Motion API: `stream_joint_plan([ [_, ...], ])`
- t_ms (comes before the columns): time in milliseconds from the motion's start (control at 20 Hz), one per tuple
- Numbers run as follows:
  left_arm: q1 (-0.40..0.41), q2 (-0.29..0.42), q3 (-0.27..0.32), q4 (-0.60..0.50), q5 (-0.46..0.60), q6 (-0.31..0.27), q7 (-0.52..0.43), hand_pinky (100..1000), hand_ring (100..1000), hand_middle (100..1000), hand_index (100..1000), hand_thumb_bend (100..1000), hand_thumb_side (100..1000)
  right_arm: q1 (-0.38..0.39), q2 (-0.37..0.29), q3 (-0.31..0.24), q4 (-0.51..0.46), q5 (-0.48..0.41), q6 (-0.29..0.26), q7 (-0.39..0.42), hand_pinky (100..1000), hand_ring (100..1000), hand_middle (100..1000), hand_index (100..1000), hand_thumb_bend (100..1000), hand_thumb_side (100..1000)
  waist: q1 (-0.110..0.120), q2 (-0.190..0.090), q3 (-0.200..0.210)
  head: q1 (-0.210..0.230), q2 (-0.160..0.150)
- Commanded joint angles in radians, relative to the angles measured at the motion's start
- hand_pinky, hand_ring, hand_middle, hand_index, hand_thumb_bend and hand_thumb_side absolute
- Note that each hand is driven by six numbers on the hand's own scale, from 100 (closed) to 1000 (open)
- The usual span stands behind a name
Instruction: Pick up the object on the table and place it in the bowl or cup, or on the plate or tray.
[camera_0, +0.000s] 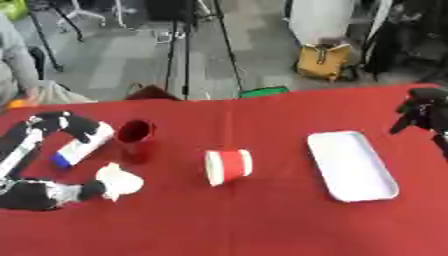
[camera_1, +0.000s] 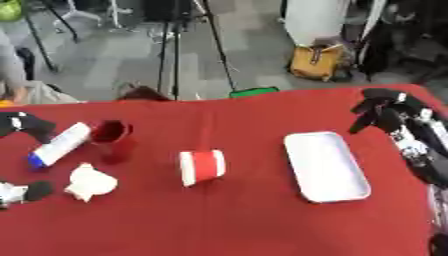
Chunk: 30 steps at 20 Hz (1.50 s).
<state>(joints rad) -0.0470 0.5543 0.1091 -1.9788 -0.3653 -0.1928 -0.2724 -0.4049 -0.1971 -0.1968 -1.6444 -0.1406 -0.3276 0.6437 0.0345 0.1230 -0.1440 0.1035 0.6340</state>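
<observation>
A white tube with a blue cap (camera_0: 80, 146) lies at the left of the red table. My left hand (camera_0: 59, 123) hovers well above the table, fingers drooping and holding nothing. A dark red cup (camera_0: 134, 137) stands upright right of the tube. A crumpled white item (camera_0: 118, 181) lies in front of it. A red and white paper cup (camera_0: 229, 166) lies on its side mid-table. A white tray (camera_0: 352, 165) lies to the right, with nothing on it. My right hand (camera_1: 381, 107) hangs open above the table's far right corner.
A black and silver part (camera_0: 35, 194), likely of my left arm, sits at the lower left, near the crumpled item. Tripod legs (camera_0: 185, 50), a yellow bag (camera_0: 322, 61) and a seated person at the far left stand beyond the table's far edge (camera_0: 262, 97).
</observation>
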Motion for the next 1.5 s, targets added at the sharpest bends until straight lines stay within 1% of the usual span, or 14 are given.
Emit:
stream_joint_plan([
  [50,-0.014,0.037,0.003,-0.021,-0.014,0.012,-0.009,722,607,633,779,911,622,-0.013,-0.014,-0.005,-0.018,0.006,-0.002,0.001,544,539,635,833,100,593,-0.001,-0.01,-0.001,-0.003,-0.001],
  [300,-0.015,0.041,0.002,-0.021,-0.028,0.022,-0.018,722,609,638,782,929,606,-0.014,-0.013,-0.004,-0.017,0.007,-0.002,0.002,544,539,635,832,100,593,-0.001,-0.011,-0.001,-0.019,-0.009],
  [350,-0.015,0.042,0.002,-0.021,-0.033,0.024,-0.02,721,608,639,783,941,591,-0.014,-0.013,-0.004,-0.017,0.006,-0.003,0.002,544,539,635,832,100,593,-0.001,-0.011,-0.001,-0.021,-0.01],
  [500,-0.014,0.045,0.006,-0.021,-0.052,0.047,-0.03,720,610,648,787,950,582,-0.013,-0.013,-0.006,-0.017,0.006,-0.002,0.001,543,539,634,832,100,592,-0.001,-0.011,-0.003,-0.024,-0.015],
  [750,-0.014,0.053,0.011,-0.011,-0.1,0.081,-0.051,734,638,680,806,966,587,-0.012,-0.014,-0.006,-0.016,0.006,-0.001,0.001,543,539,634,832,100,592,0.0,-0.012,-0.003,-0.026,-0.015],
  [850,-0.021,0.062,0.009,0.005,-0.13,0.089,-0.069,741,662,703,816,973,578,-0.013,-0.015,-0.006,-0.015,0.006,-0.001,0.001,543,538,634,832,100,592,0.0,-0.012,-0.003,-0.029,-0.017],
  [900,-0.033,0.087,0.0,0.033,-0.165,0.092,-0.098,745,691,723,822,963,549,-0.013,-0.014,-0.005,-0.015,0.006,-0.002,0.003,544,539,634,832,100,593,0.0,-0.013,-0.004,-0.029,-0.016],
  [1000,-0.067,0.118,-0.021,0.101,-0.232,0.078,-0.161,747,695,726,823,962,542,-0.013,-0.013,-0.004,-0.014,0.006,-0.002,0.005,544,538,634,832,100,593,0.0,-0.013,-0.006,-0.03,-0.015],
  [1050,-0.076,0.122,-0.024,0.121,-0.249,0.067,-0.175,747,695,726,823,962,542,-0.012,-0.013,-0.004,-0.014,0.006,-0.002,0.005,544,538,634,832,100,593,0.0,-0.013,-0.006,-0.031,-0.015],
  [1100,-0.093,0.141,-0.035,0.162,-0.272,0.061,-0.202,756,729,753,848,959,504,-0.012,-0.014,-0.003,-0.013,0.006,-0.002,0.006,543,537,634,832,100,593,-0.001,-0.013,-0.008,-0.031,-0.016],
  [1150,-0.118,0.156,-0.045,0.211,-0.293,0.051,-0.231,756,729,753,848,959,504,-0.011,-0.014,-0.003,-0.011,0.006,-0.003,0.007,543,537,634,832,100,593,-0.001,-0.013,-0.01,-0.031,-0.015],
  [1200,-0.139,0.171,-0.054,0.258,-0.313,0.037,-0.254,757,746,770,868,965,495,-0.011,-0.015,-0.003,-0.009,0.006,-0.004,0.008,543,537,634,832,100,593,-0.001,-0.014,-0.011,-0.032,-0.015],
  [1350,-0.193,0.202,-0.077,0.367,-0.348,-0.011,-0.295,756,756,777,876,978,492,-0.012,-0.016,-0.002,-0.005,0.005,-0.006,0.011,543,537,634,832,100,593,-0.001,-0.014,-0.013,-0.034,-0.014],
  [1500,-0.238,0.212,-0.094,0.441,-0.364,-0.037,-0.286,739,740,757,865,977,489,-0.01,-0.016,0.0,-0.004,0.004,-0.007,0.014,543,537,634,832,100,595,-0.001,-0.014,-0.015,-0.036,-0.013],
])
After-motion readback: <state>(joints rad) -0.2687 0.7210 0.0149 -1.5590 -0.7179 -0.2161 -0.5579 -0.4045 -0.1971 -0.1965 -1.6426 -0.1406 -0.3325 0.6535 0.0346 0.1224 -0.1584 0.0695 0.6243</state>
